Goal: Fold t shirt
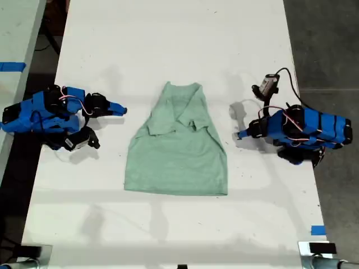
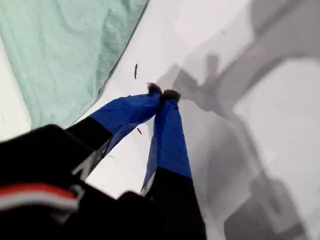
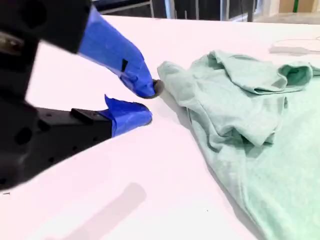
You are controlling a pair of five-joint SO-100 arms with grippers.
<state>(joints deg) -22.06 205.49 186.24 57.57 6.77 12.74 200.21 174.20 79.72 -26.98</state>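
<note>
**Exterior view.** The t shirt (image 1: 176, 151) is lying flat on the white table (image 1: 168, 39), sleeves folded inward, between the two arms. My first gripper (image 1: 241, 134) is resting low at the exterior view's right, pointing at the shirt's side edge, near it but apart. My second gripper (image 1: 120, 109) is lying at the exterior view's left, pointing at the shirt's shoulder. A strip of blue tape (image 1: 318, 230) is sitting behind the first arm. Nothing is standing between either gripper and the shirt.

**First wrist view.** My first gripper (image 2: 162, 94) is pressing its tips together, gripping nothing. The shirt (image 2: 65, 50) is lying just beyond the tips.

**Second wrist view.** My second gripper (image 3: 147, 102) is showing a narrow gap and holding nothing. The shirt (image 3: 240, 115) is lying just beside the tips.
</note>
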